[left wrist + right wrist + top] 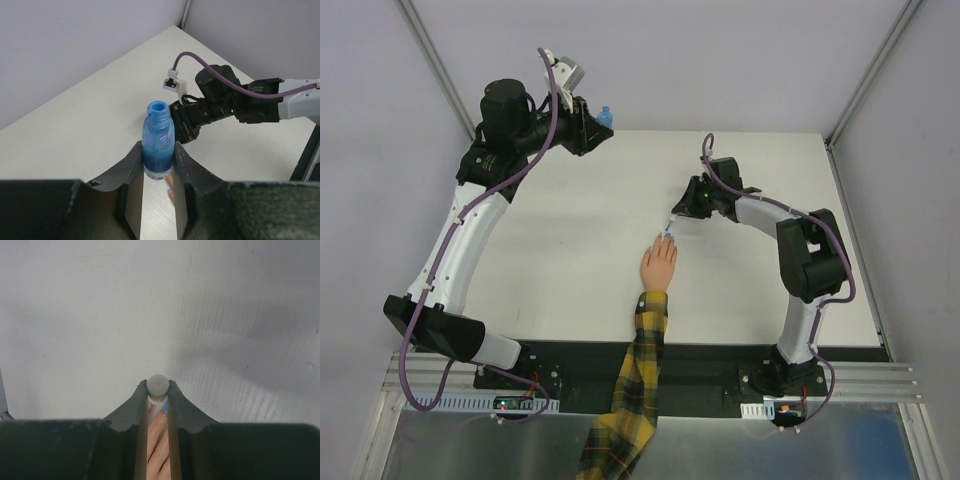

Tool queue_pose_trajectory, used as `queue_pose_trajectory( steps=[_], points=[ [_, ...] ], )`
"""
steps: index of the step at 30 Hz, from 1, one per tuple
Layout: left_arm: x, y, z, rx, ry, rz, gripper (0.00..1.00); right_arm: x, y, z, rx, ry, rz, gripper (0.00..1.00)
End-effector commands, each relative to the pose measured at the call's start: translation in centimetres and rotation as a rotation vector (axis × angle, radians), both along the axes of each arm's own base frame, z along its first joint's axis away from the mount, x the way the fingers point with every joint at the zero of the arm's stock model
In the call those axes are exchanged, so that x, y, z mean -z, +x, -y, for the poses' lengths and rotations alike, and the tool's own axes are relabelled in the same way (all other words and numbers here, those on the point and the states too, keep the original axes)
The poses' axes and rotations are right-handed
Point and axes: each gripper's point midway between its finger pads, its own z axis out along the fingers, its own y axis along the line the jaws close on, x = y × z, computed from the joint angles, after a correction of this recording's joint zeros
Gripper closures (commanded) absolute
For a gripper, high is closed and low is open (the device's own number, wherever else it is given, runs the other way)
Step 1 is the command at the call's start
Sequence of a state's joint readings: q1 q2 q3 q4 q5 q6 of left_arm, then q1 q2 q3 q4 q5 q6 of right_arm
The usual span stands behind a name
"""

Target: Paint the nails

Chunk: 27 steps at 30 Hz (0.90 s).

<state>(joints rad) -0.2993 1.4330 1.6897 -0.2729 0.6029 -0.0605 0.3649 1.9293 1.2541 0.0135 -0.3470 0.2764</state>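
Observation:
A small peach hand (658, 265) with a yellow-black plaid sleeve (638, 370) lies flat on the white table, fingers pointing away from the arm bases. Its nails (666, 239) sit right under my right gripper (672, 224), which is shut on a white cap (157, 384) held just above the fingertips (161, 440). A small blue patch (165, 409) shows below the cap; nail or brush, I cannot tell. At the back left, my left gripper (158, 152) is shut on an uncapped blue bottle (158, 134), held upright above the table.
Grey walls close the table (570, 240) on the left, back and right. The right arm (225, 102) with its purple cable reaches across the middle. A black strip and metal rail (700, 365) run along the near edge by the arm bases.

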Motion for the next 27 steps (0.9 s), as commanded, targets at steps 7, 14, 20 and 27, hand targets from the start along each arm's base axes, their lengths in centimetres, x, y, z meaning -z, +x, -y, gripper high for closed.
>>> queue_pose_trajectory(
  steps=[7, 14, 20, 27],
  points=[
    [-2.5, -0.5, -0.1, 0.02, -0.034, 0.075, 1.0, -3.2, 0.4, 0.1, -0.009, -0.012, 0.04, 0.99],
    [-2.6, -0.3, 0.0, 0.025, -0.037, 0.074, 1.0, -1.9, -0.2, 0.0, -0.031, -0.043, 0.002, 1.0],
    [-2.6, -0.2, 0.1, 0.026, -0.039, 0.072, 1.0, -1.4, 0.2, -0.3, -0.037, -0.049, -0.01, 1.0],
    [-2.7, -0.1, 0.2, 0.03, -0.041, 0.072, 1.0, -1.1, 0.6, -0.3, -0.042, -0.064, -0.017, 1.0]
  ],
)
